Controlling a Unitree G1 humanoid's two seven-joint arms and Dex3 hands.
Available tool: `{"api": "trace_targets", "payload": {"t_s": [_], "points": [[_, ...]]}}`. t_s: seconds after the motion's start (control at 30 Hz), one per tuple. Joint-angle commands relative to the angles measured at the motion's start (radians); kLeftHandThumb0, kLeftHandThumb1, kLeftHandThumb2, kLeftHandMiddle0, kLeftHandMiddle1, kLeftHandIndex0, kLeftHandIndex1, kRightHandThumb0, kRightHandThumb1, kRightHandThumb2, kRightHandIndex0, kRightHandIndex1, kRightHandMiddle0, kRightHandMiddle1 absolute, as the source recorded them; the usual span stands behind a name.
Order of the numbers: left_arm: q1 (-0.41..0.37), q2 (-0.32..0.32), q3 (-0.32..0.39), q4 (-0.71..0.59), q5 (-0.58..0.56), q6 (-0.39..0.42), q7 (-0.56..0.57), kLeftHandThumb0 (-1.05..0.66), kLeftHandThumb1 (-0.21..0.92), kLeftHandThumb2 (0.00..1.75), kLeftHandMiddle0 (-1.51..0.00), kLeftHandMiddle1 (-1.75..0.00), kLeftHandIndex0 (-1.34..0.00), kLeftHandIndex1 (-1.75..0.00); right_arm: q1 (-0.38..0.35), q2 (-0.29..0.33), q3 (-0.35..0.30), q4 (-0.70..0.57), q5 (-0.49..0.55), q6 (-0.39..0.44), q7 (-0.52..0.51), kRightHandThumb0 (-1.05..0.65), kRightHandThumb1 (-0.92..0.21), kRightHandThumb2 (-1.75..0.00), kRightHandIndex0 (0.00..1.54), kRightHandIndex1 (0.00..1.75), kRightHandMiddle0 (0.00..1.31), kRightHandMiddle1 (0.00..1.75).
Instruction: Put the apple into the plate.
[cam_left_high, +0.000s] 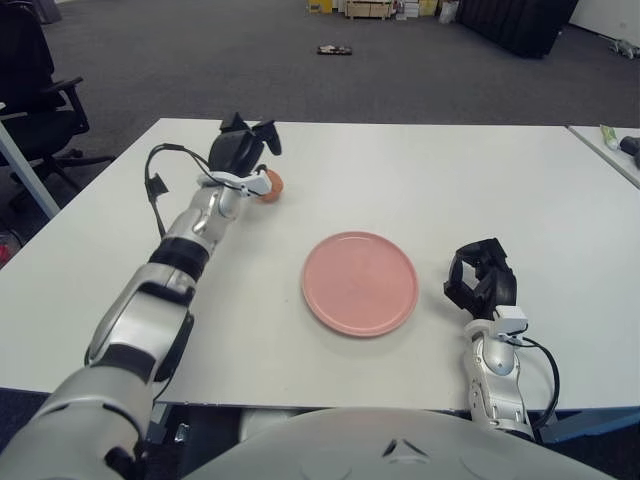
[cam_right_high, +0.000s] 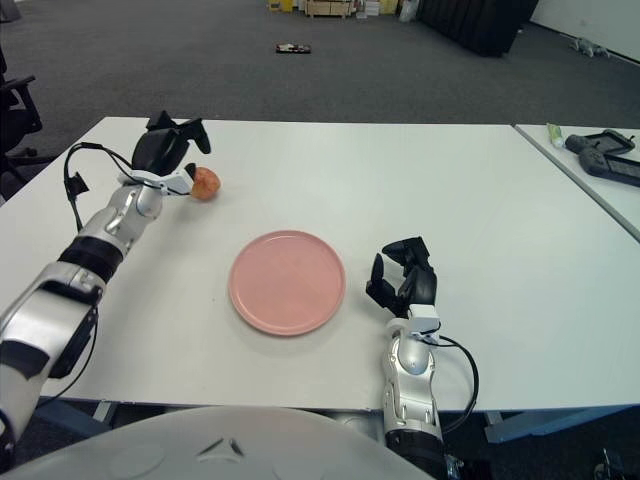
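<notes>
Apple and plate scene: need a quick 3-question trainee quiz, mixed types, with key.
1. True or false: the apple lies on the plate.
2. Which hand is next to the apple? A) left hand B) right hand
3. Fill in: the right hand shows to the ___ of the plate.

Key: 1 false, it sits on the table beyond the plate's left side. 2 A. 3 right.

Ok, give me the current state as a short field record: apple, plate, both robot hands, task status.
apple: on the white table, far left, outside the plate
plate: pink, empty, table centre
left robot hand: raised near the apple, fingers partly open, no grasp yet
right robot hand: idle, right of the plate, holding nothing
task status: apple not yet picked up
</notes>
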Motion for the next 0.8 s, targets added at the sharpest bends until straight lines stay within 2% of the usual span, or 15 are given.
{"api": "trace_targets", "payload": {"t_s": [0.0,0.07,0.13,0.17,0.2,0.27,0.37,0.43,0.53,0.67,0.77], "points": [[-0.098,0.025,-0.003,0.178,0.002,0.031,-0.025,-0.64,0.53,1.0,-0.19,-1.65,-0.16,-1.75,-0.015,0.005,-0.009,-0.018,0.0,0.022,-0.018,-0.41,-0.56,-1.02,0.61,1.38,0.42,1.75],[-0.121,0.013,0.001,0.216,-0.01,0.068,-0.053,-0.77,0.6,0.9,-0.09,-1.49,-0.08,-1.62,-0.014,0.003,-0.008,-0.017,-0.007,0.018,-0.021,-0.4,-0.56,-1.01,0.61,1.38,0.42,1.75],[-0.141,0.001,0.005,0.243,-0.02,0.11,-0.078,-0.87,0.73,0.72,-0.04,-1.14,-0.03,-1.36,-0.012,0.001,-0.006,-0.016,-0.01,0.016,-0.023,-0.4,-0.57,-1.01,0.61,1.39,0.42,1.75],[-0.156,-0.006,0.004,0.26,-0.023,0.133,-0.091,-0.89,0.75,0.69,-0.03,-1.06,-0.03,-1.3,-0.012,0.0,-0.005,-0.016,-0.008,0.014,-0.021,-0.4,-0.57,-1.01,0.61,1.39,0.41,1.75],[-0.166,-0.01,0.004,0.271,-0.025,0.148,-0.099,-0.92,0.81,0.62,-0.02,-0.87,-0.02,-1.16,-0.011,-0.001,-0.005,-0.016,-0.007,0.013,-0.02,-0.4,-0.57,-1.01,0.61,1.39,0.41,1.75],[-0.184,-0.018,0.0,0.292,-0.029,0.173,-0.113,-0.95,0.87,0.54,-0.01,-0.62,-0.01,-0.96,-0.01,-0.002,-0.004,-0.015,-0.004,0.01,-0.018,-0.4,-0.57,-1.01,0.61,1.39,0.42,1.75],[-0.198,-0.023,-0.01,0.311,-0.028,0.195,-0.125,-0.97,0.9,0.52,0.0,-0.48,0.0,-0.83,-0.009,-0.006,-0.003,-0.011,0.0,0.001,-0.011,-0.4,-0.57,-1.01,0.61,1.39,0.42,1.75],[-0.205,-0.024,-0.023,0.324,-0.019,0.206,-0.13,-1.0,0.91,0.56,0.0,-0.28,0.0,-0.62,-0.009,-0.01,-0.002,-0.006,0.002,-0.007,-0.002,-0.4,-0.56,-1.01,0.61,1.4,0.42,1.75],[-0.209,-0.024,-0.045,0.337,-0.006,0.206,-0.132,-1.03,0.92,0.6,0.0,-0.11,0.0,-0.4,-0.008,-0.016,-0.001,-0.005,0.005,-0.011,0.011,-0.41,-0.56,-1.02,0.62,1.4,0.42,1.75],[-0.214,-0.031,-0.078,0.357,0.014,0.204,-0.14,-1.04,0.92,0.64,0.0,-0.02,0.0,-0.21,-0.007,-0.014,-0.004,-0.009,0.015,-0.011,0.022,-0.41,-0.55,-1.03,0.62,1.39,0.42,1.75],[-0.222,-0.034,-0.099,0.366,0.028,0.203,-0.148,-1.05,0.92,0.65,0.0,-0.01,0.0,-0.15,-0.007,-0.011,-0.006,-0.013,0.018,-0.01,0.022,-0.41,-0.55,-1.03,0.62,1.38,0.43,1.75]]}}
